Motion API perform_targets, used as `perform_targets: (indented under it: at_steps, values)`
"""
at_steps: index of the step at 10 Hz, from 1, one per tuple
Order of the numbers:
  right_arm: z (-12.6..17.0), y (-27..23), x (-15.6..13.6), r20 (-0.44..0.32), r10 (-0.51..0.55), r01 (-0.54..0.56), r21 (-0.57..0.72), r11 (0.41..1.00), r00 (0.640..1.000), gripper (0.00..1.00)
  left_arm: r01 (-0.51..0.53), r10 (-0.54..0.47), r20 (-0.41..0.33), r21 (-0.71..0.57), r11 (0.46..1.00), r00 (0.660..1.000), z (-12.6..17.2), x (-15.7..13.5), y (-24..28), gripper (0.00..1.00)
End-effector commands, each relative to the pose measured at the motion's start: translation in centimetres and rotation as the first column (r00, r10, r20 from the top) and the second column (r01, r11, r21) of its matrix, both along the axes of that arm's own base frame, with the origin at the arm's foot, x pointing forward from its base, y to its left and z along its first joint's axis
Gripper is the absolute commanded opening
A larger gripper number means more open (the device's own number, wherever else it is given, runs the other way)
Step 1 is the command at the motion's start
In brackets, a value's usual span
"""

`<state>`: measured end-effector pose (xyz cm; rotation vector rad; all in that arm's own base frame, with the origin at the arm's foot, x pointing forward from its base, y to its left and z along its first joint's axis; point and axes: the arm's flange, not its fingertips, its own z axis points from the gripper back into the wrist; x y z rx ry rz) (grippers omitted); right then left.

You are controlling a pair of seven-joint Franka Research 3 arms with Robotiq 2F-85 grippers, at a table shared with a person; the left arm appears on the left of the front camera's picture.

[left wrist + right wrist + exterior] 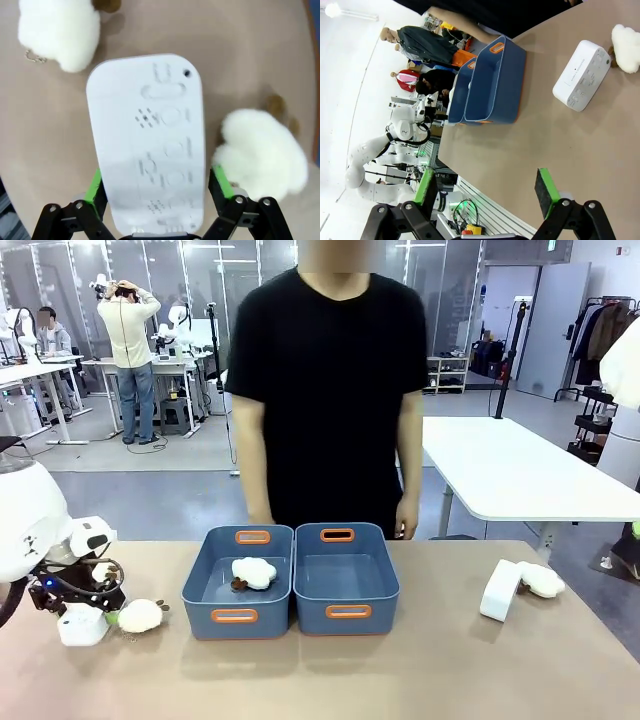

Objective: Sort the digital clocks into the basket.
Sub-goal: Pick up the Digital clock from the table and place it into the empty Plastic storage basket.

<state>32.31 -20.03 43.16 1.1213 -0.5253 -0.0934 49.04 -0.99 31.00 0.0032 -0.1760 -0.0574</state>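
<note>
One arm (35,530) low, jaws straddling clock (150,145).

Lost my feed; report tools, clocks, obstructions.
Left tool open, astride one clock. Plush toys crowd it. Right tool open, clear of second clock.

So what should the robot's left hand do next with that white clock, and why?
Probably close the left gripper on the digital clock. Its open jaws straddle the clock, with a green pad beside each long edge, but they are not squeezing it yet. A fluffy toy lies close by, so closing slowly seems wise.
</note>
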Motion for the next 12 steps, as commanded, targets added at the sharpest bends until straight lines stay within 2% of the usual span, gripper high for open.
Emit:
perform_targets:
  at_steps: [1, 2, 3, 4, 5, 6, 7, 8, 9, 10, 12]
  values:
    - [0.1, 0.0, 0.0, 0.010, -0.001, 0.001, 0.010, 1.000, 1.000, 1.00, -0.037, 0.037, 0.015, 0.044, 0.998, 0.999, -1.0, 1.5, -0.2, 1.00]
    - [0.1, 0.0, 0.0, 0.010, -0.001, 0.001, 0.010, 1.000, 1.000, 1.00, -0.039, 0.039, 0.009, 0.033, 0.999, 0.999, -1.1, 1.3, 0.0, 1.00]
    - [0.1, 0.0, 0.0, 0.010, -0.001, 0.001, 0.010, 1.000, 1.000, 1.00, -0.028, 0.027, 0.017, 0.028, 0.999, 0.999, -1.2, 1.5, 0.0, 0.40]
    - [0.1, 0.0, 0.0, 0.010, -0.001, 0.001, 0.010, 1.000, 1.000, 1.00, -0.024, 0.024, 0.014, 0.021, 0.999, 1.000, -1.0, 1.3, 0.1, 0.40]
    - [0.1, 0.0, 0.0, 0.010, -0.001, 0.001, 0.010, 1.000, 1.000, 1.00, -0.021, 0.021, 0.016, 0.018, 1.000, 1.000, -1.2, 1.4, 0.1, 0.00]
    - [0.1, 0.0, 0.0, 0.010, -0.001, 0.001, 0.010, 1.000, 1.000, 1.00, -0.018, 0.018, 0.009, 0.010, 1.000, 1.000, -1.1, 1.3, 0.1, 0.38]
    - [0.1, 0.0, 0.0, 0.010, -0.001, 0.001, 0.010, 1.000, 1.000, 1.00, -0.019, 0.019, 0.012, 0.011, 1.000, 1.000, -0.7, 1.1, 0.2, 0.00]
    - [0.1, 0.0, 0.0, 0.010, -0.001, 0.001, 0.010, 1.000, 1.000, 1.00, -0.014, 0.014, 0.016, 0.001, 1.000, 1.000, 0.0, 1.0, 0.2, 0.00]
    - [0.1, 0.0, 0.0, 0.010, -0.001, 0.001, 0.010, 1.000, 1.000, 1.00, 0.023, -0.022, 0.009, -0.069, 0.997, 1.000, 2.4, 0.2, 0.8, 0.00]
    - [0.1, 0.0, 0.0, 0.010, -0.001, 0.001, 0.010, 1.000, 1.000, 1.00, 0.038, -0.034, 0.035, -0.104, 0.994, 0.999, 6.2, -1.2, 1.9, 0.00]
    - [0.1, 0.0, 0.0, 0.010, -0.001, 0.001, 0.010, 1.000, 1.000, 1.00, 0.027, -0.020, 0.036, -0.219, 0.975, 0.999, 12.9, -4.1, 4.7, 0.00]
